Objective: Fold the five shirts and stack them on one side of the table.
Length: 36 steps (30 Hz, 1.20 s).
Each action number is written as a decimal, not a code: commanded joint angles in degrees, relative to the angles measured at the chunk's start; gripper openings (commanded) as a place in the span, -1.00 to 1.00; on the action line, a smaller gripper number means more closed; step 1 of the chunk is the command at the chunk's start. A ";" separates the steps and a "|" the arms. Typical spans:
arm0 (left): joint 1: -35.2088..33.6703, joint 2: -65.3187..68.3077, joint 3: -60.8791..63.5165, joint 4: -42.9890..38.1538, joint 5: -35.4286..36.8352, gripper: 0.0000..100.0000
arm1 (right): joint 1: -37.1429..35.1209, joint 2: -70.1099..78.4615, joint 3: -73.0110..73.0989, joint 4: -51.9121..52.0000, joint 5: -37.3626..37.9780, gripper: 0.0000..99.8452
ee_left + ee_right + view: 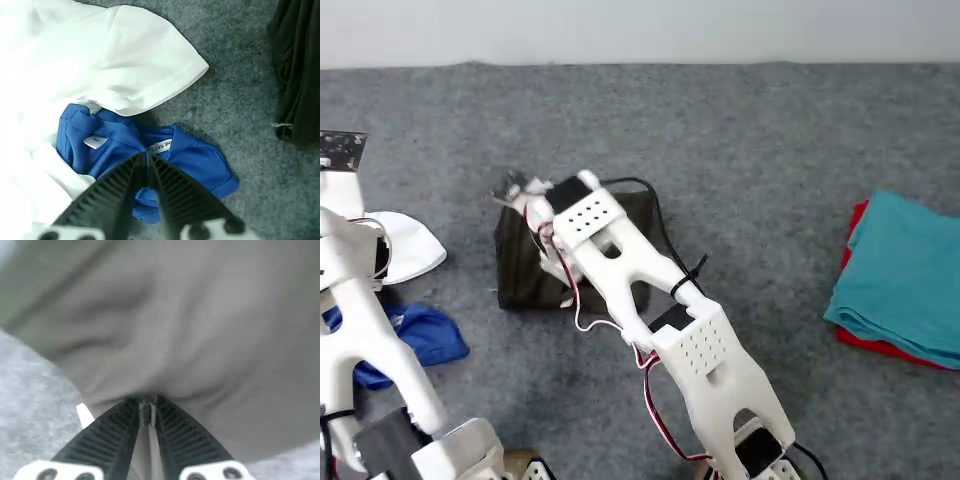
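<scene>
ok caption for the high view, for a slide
Right hand pinching the dark shirt mid-table, teal shirt folded atop red shirt at the side, white shirt and blue shirt unfolded.

Open carpet at the back and right of centre, with a crowded left side

The table (pixel 770 150) lies bare along its far edge and between the dark shirt (pixel 515 268) and the teal-and-red stack (pixel 905 270) at the right edge. The right arm (pixel 705 350) slants across the middle, over the dark shirt. At left, the left arm (pixel 360 320), white shirt (pixel 415 250) and blue shirt (pixel 430 335) lie close together.
</scene>
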 commanded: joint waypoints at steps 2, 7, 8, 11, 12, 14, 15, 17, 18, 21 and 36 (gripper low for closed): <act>-0.35 -2.46 -2.33 0.18 -0.18 -0.97 | -0.66 -1.36 -13.01 5.32 0.62 -0.98; -0.18 -2.46 -2.33 0.09 -0.18 -0.97 | -2.95 2.33 -16.79 3.47 0.70 -0.98; -0.18 -2.55 -2.33 0.09 -0.18 -0.97 | -3.65 3.65 -16.88 2.07 0.70 -0.98; -0.44 -2.55 -2.33 0.26 -0.18 -0.97 | -6.55 8.57 -16.97 -3.21 2.55 -0.98; -0.44 -2.55 -2.33 0.35 -0.18 -0.97 | -7.34 10.15 -16.97 -5.05 3.52 -0.98; -0.53 -2.55 -2.33 0.44 -0.18 -0.97 | -8.22 12.88 -16.97 -9.27 4.48 -0.98; -0.53 -2.55 -2.33 0.44 -0.18 -0.97 | -8.31 13.93 -17.05 -11.65 4.66 -0.98; -0.53 -2.55 -2.33 0.44 -0.18 -0.97 | -8.04 15.34 -17.14 -15.78 4.66 -0.98; -0.53 -2.55 -2.33 0.44 -0.18 -0.97 | -7.69 15.34 -17.14 -17.27 4.66 -0.98; -0.53 -2.55 -2.33 0.44 -0.18 -0.97 | -7.25 14.73 -17.93 -18.33 4.48 -0.98; -0.35 -2.20 -2.33 0.09 -0.18 -0.97 | -6.20 11.91 -37.89 9.27 4.31 -0.98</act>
